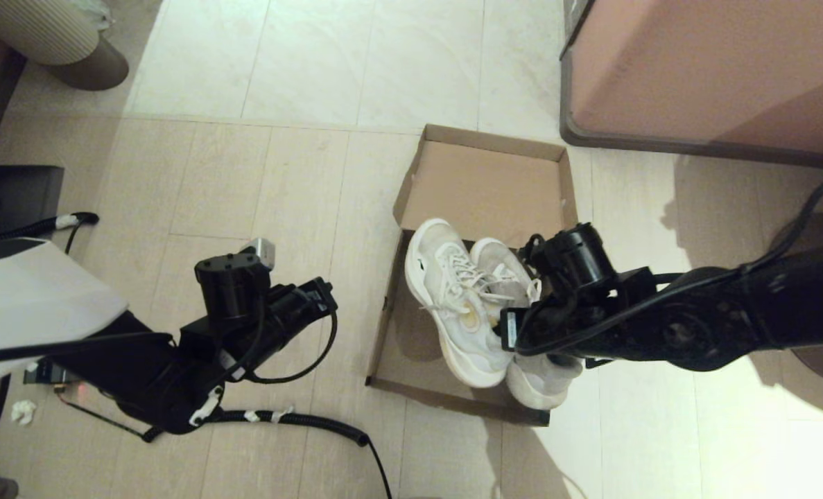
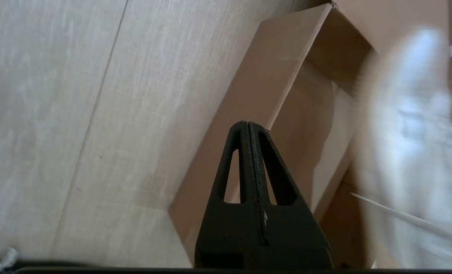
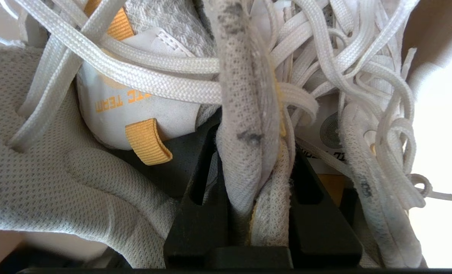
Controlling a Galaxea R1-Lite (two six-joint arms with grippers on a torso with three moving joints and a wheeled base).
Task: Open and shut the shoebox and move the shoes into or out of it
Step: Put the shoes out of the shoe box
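The brown cardboard shoebox [image 1: 405, 346] lies open on the floor, its lid [image 1: 487, 184] flipped back flat. The two white lace-up shoes [image 1: 453, 298] hang together over the box's right half, toes pointing away from me. My right gripper [image 3: 254, 152] is shut on their mesh collars, which are pinched side by side between its black fingers [image 3: 195, 213]; in the head view this gripper [image 1: 522, 315] sits at the shoes' openings. My left gripper [image 2: 248, 123] is shut on nothing and hovers left of the box wall [image 2: 264, 87]. From there the shoes [image 2: 412, 133] show as a white blur.
A big pinkish-brown cabinet [image 1: 716, 69] stands just behind and right of the box. A ribbed beige container [image 1: 50, 34] is at the far left. Black cable [image 1: 300, 419] trails on the floor beneath the left arm [image 1: 231, 312]. Bare tile lies between arm and box.
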